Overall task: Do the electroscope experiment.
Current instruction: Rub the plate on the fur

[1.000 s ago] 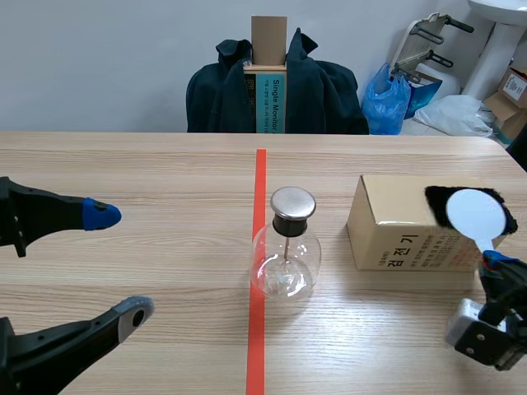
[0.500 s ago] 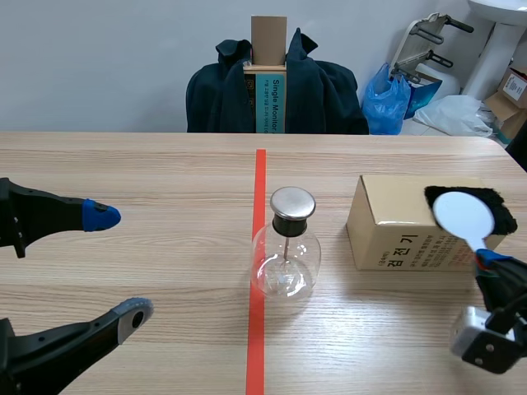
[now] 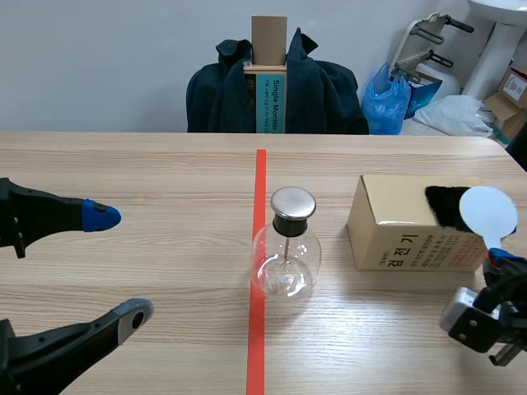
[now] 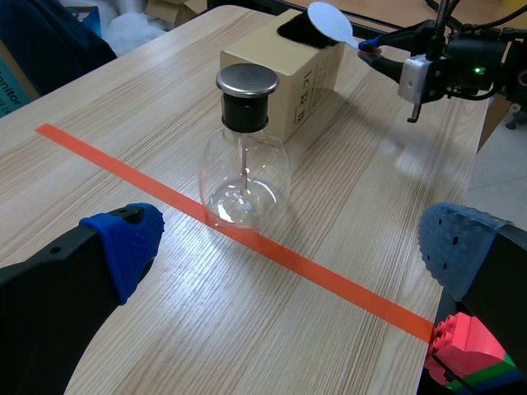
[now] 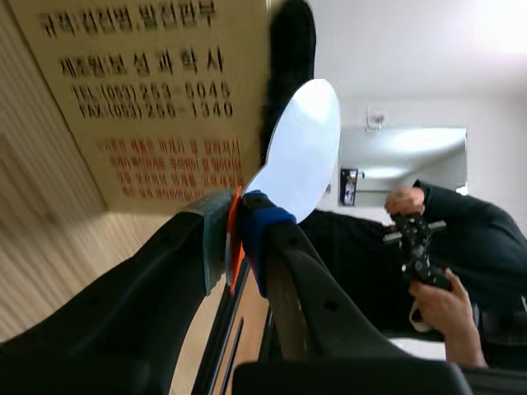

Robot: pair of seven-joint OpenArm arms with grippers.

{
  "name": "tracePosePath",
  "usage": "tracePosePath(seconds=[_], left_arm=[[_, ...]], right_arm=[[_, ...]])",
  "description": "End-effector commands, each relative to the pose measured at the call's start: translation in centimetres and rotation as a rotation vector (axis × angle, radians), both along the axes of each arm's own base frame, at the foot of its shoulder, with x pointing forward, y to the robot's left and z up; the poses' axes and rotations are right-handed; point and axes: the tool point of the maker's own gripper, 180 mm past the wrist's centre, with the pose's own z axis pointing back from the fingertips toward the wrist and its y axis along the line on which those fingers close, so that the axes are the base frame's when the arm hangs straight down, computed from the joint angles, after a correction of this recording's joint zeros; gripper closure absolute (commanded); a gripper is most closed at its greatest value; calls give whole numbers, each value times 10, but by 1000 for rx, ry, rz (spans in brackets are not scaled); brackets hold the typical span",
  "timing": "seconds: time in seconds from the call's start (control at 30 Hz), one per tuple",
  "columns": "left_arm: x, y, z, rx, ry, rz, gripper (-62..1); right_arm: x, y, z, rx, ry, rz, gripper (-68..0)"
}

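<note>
Here, white paddle [image 3: 487, 212], clamped in right pincer [image 3: 497, 258]

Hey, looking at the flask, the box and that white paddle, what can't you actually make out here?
1. Rod's lower end inside the flask: too small, lost in glass glare, scene and left wrist views.
2. Handle of the white paddle: hidden between the fingers of the right gripper, right wrist view.
3. Whether the paddle touches the black fur on the box: the disc covers that spot, scene view.
</note>
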Motion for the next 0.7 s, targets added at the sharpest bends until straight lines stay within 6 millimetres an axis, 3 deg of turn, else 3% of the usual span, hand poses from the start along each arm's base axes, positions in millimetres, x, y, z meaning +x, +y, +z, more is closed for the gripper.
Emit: tracePosePath(seconds=[0.0, 0.07, 0.1, 0.23, 0.4, 0.5, 0.57, 0.67], left_arm=[[3, -2, 8, -37, -16, 7, -623], [3, -3, 8, -41, -16, 11, -623], [3, -3, 8, -39, -18, 10, -623], [2, -5, 6, -31, -22, 9, -623], [1, -6, 5, -26, -26, 6, -623], [1, -5, 5, -26, -26, 6, -623], [1, -5, 5, -26, -26, 6, -623], [1, -5, 5, -27, -26, 6, -623]], right_arm=[[3, 11, 8, -5, -12, 118, -8], [0, 27, 9, 13, -19, 195, -8], [2, 26, 9, 15, -20, 176, -8], [6, -15, 3, -22, 8, -48, -8], [3, 22, -1, 36, 31, 126, -8], [6, -8, -3, 1, 34, -52, -8], [5, -15, -3, -10, 37, -64, -8], [5, 15, 3, 15, 14, 106, -8]])
